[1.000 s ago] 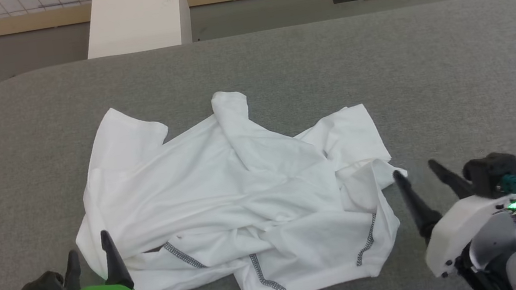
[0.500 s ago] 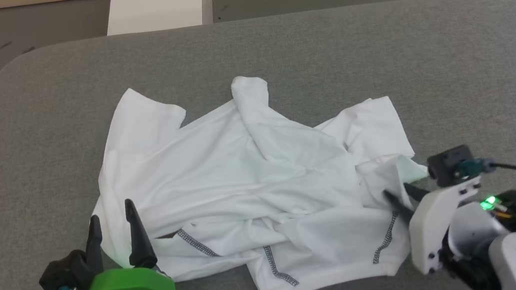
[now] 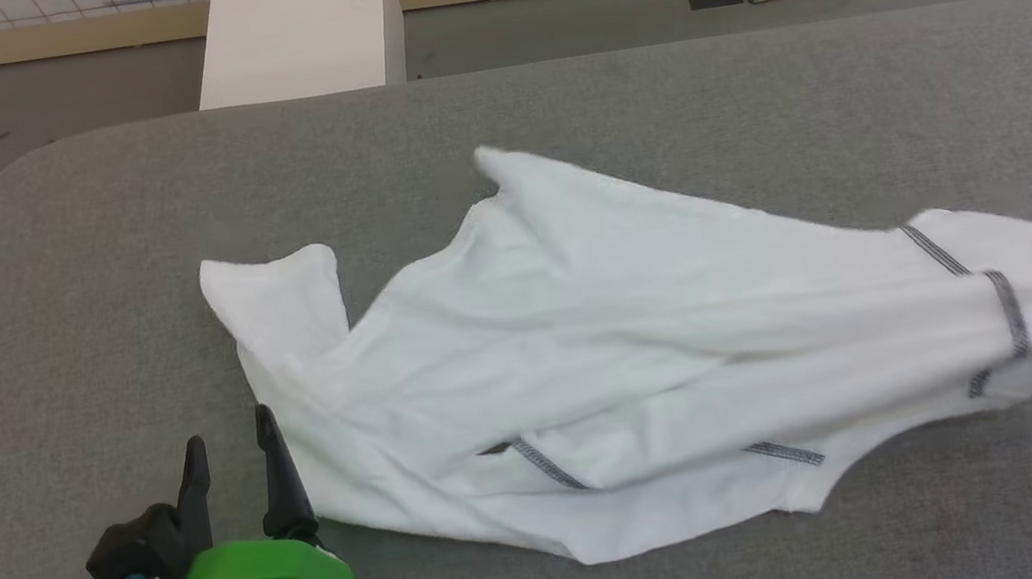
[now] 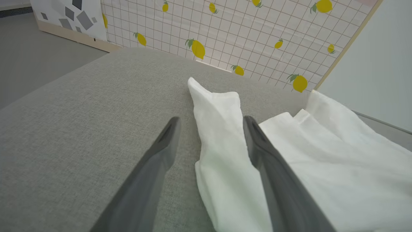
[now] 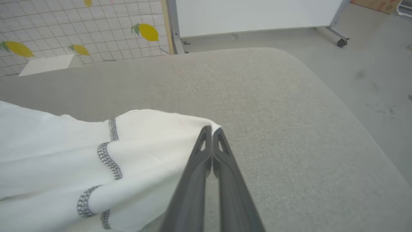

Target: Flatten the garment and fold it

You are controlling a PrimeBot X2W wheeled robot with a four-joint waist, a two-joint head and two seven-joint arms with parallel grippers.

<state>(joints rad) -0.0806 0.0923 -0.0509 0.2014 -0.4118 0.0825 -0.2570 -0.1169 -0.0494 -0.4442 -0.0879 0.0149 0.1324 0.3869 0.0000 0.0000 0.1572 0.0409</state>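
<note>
Head view: one garment [image 3: 646,352] lies drawn out across the grey padded table [image 3: 649,89], its right end reaching the table's right side. One white box [image 3: 297,27] stands beyond the far edge. The left gripper [image 3: 229,429] sits just beside the garment's near-left edge, fingers spread.

Left wrist view: the left gripper [image 4: 210,120] stands wide apart with a sleeve of the garment [image 4: 322,154] lying between its fingers, gripping nothing.

Right wrist view: the right gripper [image 5: 212,129] is pinched tight on an edge of the garment [image 5: 64,151]. To flatten it well, I judge the pull should run low and even, with the left gripper anchoring the sleeve so the cloth spreads rather than slides. Count: one garment, two grippers, one box
</note>
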